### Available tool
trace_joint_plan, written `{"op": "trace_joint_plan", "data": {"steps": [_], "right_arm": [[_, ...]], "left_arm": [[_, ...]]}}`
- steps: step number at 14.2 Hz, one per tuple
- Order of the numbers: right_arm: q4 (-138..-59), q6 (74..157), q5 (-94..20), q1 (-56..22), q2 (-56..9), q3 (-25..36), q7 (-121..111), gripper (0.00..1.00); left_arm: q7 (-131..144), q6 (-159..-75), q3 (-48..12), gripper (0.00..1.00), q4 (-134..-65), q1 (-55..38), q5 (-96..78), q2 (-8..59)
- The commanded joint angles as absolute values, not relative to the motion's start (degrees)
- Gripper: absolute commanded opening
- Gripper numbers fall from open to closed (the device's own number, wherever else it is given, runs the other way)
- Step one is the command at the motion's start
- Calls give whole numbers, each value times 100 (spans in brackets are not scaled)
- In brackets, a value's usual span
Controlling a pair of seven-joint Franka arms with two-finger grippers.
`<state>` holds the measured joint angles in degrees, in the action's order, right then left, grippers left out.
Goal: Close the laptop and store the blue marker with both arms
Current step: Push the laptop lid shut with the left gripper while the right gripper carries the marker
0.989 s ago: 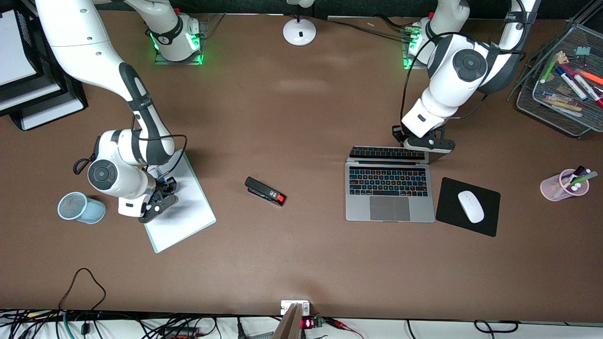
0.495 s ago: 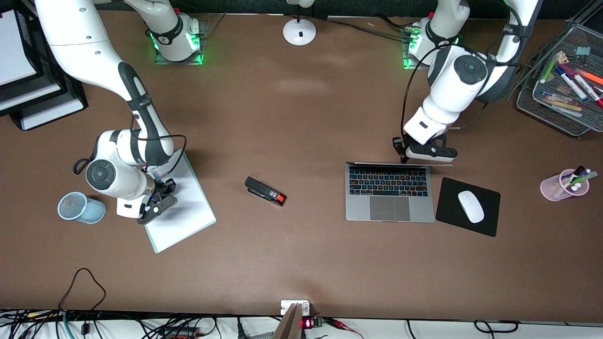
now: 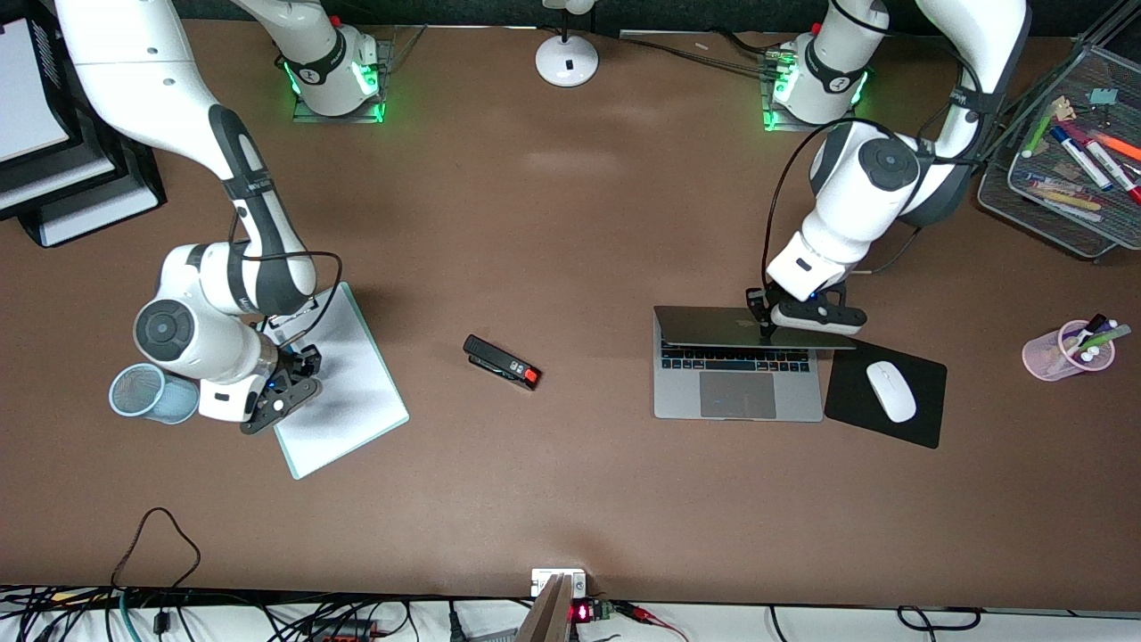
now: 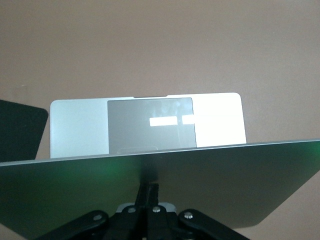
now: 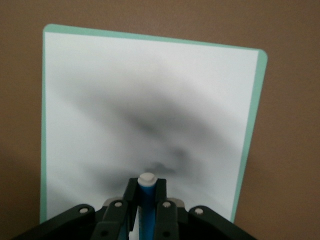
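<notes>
The silver laptop [image 3: 740, 401] sits half shut, its lid [image 4: 150, 190] tilted low over the keyboard with only the front keys, palm rest and trackpad [image 4: 150, 122] showing. My left gripper [image 3: 765, 328] is shut, and its joined fingertips [image 4: 149, 189] press against the back of the lid near the edge. My right gripper [image 5: 146, 189] is shut on the blue marker [image 5: 146, 202], white end pointing out past the fingers. It hangs just above the white, green-edged board [image 5: 150, 100], beside the blue mesh cup [image 3: 151, 393].
A black stapler [image 3: 502, 362] lies mid-table. A white mouse [image 3: 890, 390] rests on a black pad [image 3: 927, 423] beside the laptop. A pink pen cup [image 3: 1068, 349] and wire tray [image 3: 1061, 214] stand at the left arm's end. A lamp base [image 3: 567, 60] sits between the arms' bases.
The laptop lid has swung from leaning back to low over the keyboard, pushed by my left gripper. My right gripper has drifted with the marker toward the mesh cup.
</notes>
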<state>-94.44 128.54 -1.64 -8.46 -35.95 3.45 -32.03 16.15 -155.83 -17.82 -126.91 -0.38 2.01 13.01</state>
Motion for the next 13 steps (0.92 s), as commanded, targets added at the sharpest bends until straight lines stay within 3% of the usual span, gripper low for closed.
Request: {"op": "trace_joint_plan", "data": {"steps": [1,13], "right_arm": [[-9150,12385,-272,-817,-3464,360,-3270,0],[-9097,11743,-272,-536,-2515,378,-4007,0]], "left_arm": [[1547,-15837,-1802,0,-12419,9,412,1695],[1266,-16557,-1582,0,-11769,-9,527,2662]]}}
